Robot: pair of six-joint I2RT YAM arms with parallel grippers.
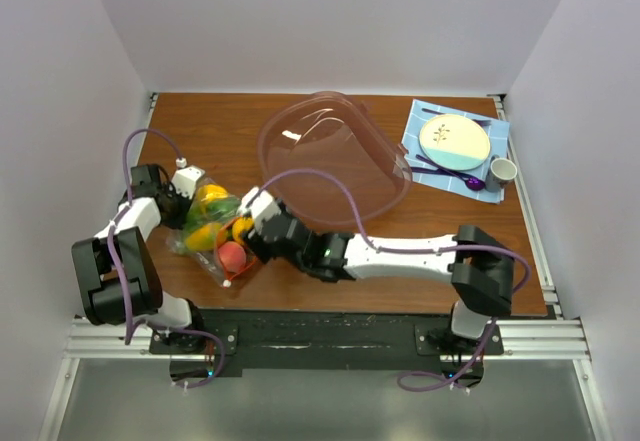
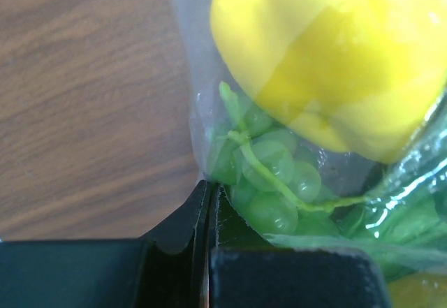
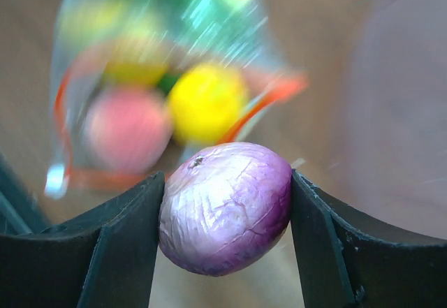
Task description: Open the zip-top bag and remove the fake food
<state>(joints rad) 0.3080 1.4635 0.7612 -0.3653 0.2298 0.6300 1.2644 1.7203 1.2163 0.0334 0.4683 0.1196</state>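
Observation:
The zip-top bag point(image 1: 212, 229) lies at the table's left, its orange-red strip toward the front. A yellow pepper point(image 1: 211, 198), a pink peach point(image 1: 232, 255) and an orange mango point(image 1: 243, 227) show in it. My left gripper point(image 1: 186, 195) is shut on the bag's plastic edge point(image 2: 202, 147), beside green grapes point(image 2: 274, 182) and the yellow pepper point(image 2: 335, 56). My right gripper point(image 1: 262, 223) is just right of the bag's mouth. It is shut on a purple onion point(image 3: 225, 210), held a little back from the open mouth point(image 3: 167, 105), which is blurred. The onion is hidden in the top view.
A large clear pinkish bowl point(image 1: 335, 156) stands upright at the table's middle back. At the back right a blue cloth point(image 1: 420, 121) carries a plate point(image 1: 455, 141), a purple spoon point(image 1: 474, 183) and a small cup point(image 1: 503, 170).

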